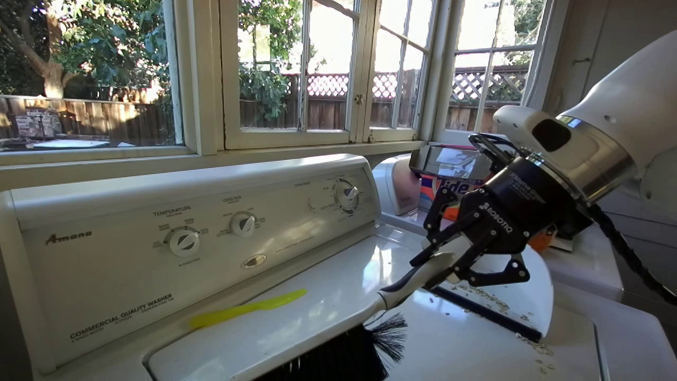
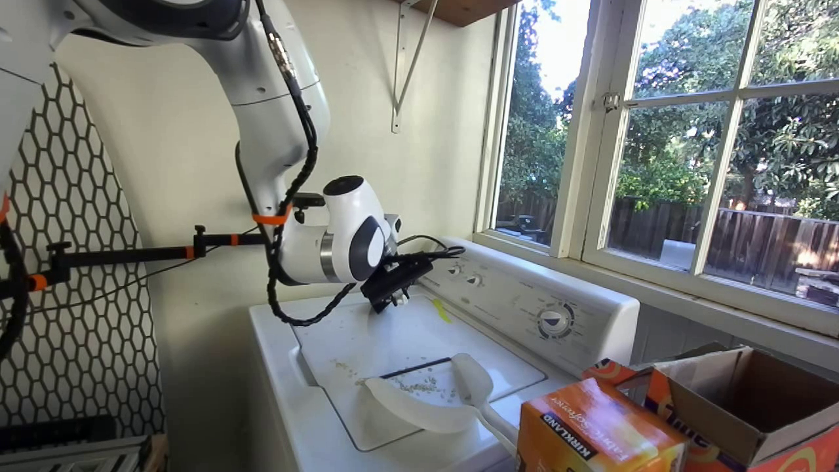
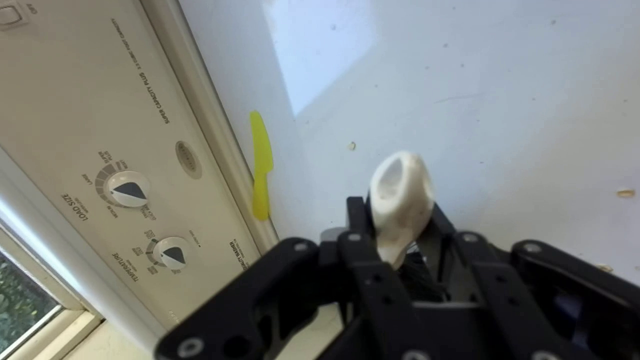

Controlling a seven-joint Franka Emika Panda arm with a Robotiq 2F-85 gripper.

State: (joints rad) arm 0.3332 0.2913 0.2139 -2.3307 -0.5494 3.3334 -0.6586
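In an exterior view my gripper (image 1: 435,258) is shut around the white and dark handle of a hand brush (image 1: 410,286). The brush slants down to the left, its black bristles (image 1: 338,357) low in front and cut off by the frame's edge. From the wrist, the pale handle end (image 3: 402,200) pokes up between both fingers. A white dustpan (image 2: 426,414) with a dark front lip rests on the washer lid, pale flakes (image 2: 419,387) in it and others scattered near its lip. Along the lid's back lies a yellow plastic knife (image 3: 261,165), apart from the gripper.
The washer's control panel (image 1: 211,238) with knobs rises behind the lid, below the windows. An orange Kirkland box (image 2: 590,426) and an opened cardboard box (image 2: 747,406) stand beside the dustpan's handle. A Tide box (image 1: 449,185) appears behind the gripper.
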